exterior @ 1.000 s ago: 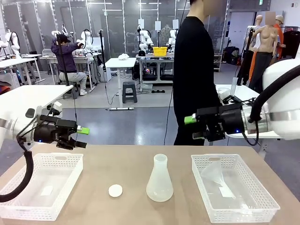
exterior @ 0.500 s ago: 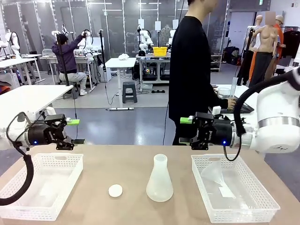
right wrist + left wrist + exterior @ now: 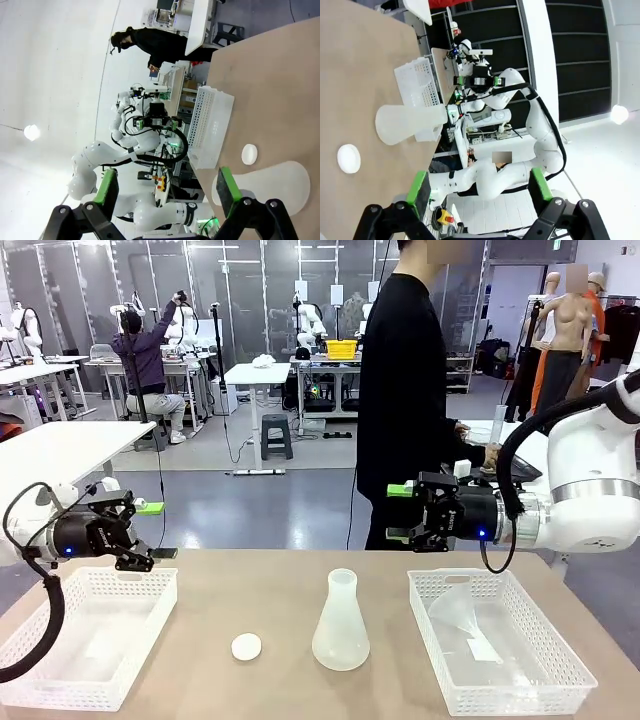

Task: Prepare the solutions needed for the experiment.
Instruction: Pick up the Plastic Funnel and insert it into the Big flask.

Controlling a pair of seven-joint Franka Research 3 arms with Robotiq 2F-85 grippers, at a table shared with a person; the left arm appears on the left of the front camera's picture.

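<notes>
Tan table (image 3: 262, 592): flask (image 3: 341, 628) upright, neck up

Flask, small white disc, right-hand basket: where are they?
Flask (image 3: 340, 638): front view, on its wide lower body.
Small white disc (image 3: 246, 646): front view, on its centre.
Right-hand basket (image 3: 520, 698): front view, on its near wall.

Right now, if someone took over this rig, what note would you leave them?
Left tool: open, empty, hovering by the left basket's far edge.
Right tool: open, empty, hovering near the right basket's far edge.
Things: flask upright mid-table, white disc beside it, apart; clear labware lies in the right basket.
Done: nothing visible; no liquid can be made out in the flask.
Left: the whole preparation.
</notes>
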